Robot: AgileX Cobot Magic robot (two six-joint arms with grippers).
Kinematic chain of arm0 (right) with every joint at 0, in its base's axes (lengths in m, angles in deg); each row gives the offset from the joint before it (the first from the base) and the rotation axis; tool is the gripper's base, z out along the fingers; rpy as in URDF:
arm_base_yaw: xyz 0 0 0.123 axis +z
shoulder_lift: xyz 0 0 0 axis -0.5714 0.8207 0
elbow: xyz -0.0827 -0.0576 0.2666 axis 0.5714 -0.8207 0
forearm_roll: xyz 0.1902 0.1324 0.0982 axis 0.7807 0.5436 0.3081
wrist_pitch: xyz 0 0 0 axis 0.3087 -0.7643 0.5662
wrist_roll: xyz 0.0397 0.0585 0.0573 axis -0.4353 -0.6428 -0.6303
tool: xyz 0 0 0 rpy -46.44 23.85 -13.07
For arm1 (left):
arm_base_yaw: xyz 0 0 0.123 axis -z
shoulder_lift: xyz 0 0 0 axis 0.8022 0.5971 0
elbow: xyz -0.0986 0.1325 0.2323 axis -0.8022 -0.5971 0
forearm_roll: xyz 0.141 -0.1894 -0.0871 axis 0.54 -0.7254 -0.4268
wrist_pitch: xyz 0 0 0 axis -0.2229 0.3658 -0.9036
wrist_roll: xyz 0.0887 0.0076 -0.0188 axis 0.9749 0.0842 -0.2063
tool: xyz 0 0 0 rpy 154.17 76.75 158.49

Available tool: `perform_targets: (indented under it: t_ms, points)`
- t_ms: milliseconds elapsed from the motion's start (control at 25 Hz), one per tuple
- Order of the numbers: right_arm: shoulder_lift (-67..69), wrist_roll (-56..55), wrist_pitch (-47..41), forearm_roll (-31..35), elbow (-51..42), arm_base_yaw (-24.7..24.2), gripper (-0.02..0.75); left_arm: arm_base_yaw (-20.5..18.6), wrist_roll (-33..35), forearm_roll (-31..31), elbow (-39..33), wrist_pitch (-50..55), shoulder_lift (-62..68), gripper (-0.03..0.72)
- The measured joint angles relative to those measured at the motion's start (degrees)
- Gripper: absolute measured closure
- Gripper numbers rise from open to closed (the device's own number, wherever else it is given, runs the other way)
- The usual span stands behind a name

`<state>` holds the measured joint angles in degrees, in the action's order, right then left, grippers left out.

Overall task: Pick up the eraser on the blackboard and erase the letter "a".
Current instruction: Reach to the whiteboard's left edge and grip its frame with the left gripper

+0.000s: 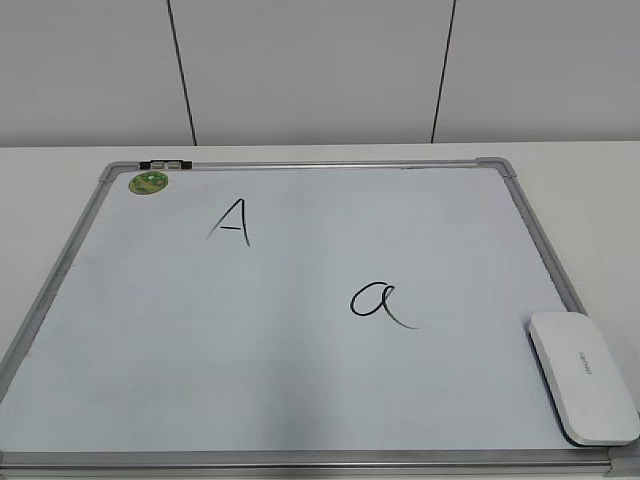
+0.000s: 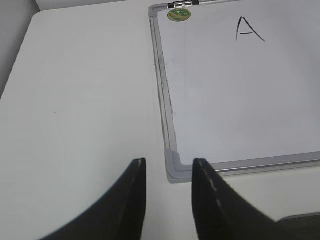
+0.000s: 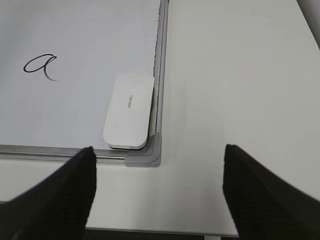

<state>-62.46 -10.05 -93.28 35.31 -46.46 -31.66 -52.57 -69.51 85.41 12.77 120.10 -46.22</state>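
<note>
The white eraser (image 1: 582, 374) lies flat in the near right corner of the blackboard (image 1: 300, 400); it also shows in the right wrist view (image 3: 129, 110). The cursive letter "a" (image 1: 378, 301) is written in black right of the board's middle, and shows in the right wrist view (image 3: 40, 66). My right gripper (image 3: 159, 165) is open and empty, over the table just in front of that corner. My left gripper (image 2: 168, 167) is open and empty near the board's near left corner (image 2: 175, 167). Neither gripper shows in the exterior view.
A capital "A" (image 1: 231, 222) is written at the board's upper left, near a green round sticker (image 1: 149, 182). The white table (image 3: 235, 75) extends right of the board, and its front edge lies close below the right gripper.
</note>
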Motion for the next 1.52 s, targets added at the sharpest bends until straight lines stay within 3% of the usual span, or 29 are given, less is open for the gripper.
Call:
perform_targets:
  t_ms: [1320,1520]
  points:
    - [0.00,0.00,0.00,0.00,0.00,0.00,0.151,0.00,0.00,0.00,0.00,0.00,0.00,0.459]
    - [0.00,0.00,0.00,0.00,0.00,0.00,0.151,0.00,0.00,0.00,0.00,0.00,0.00,0.374]
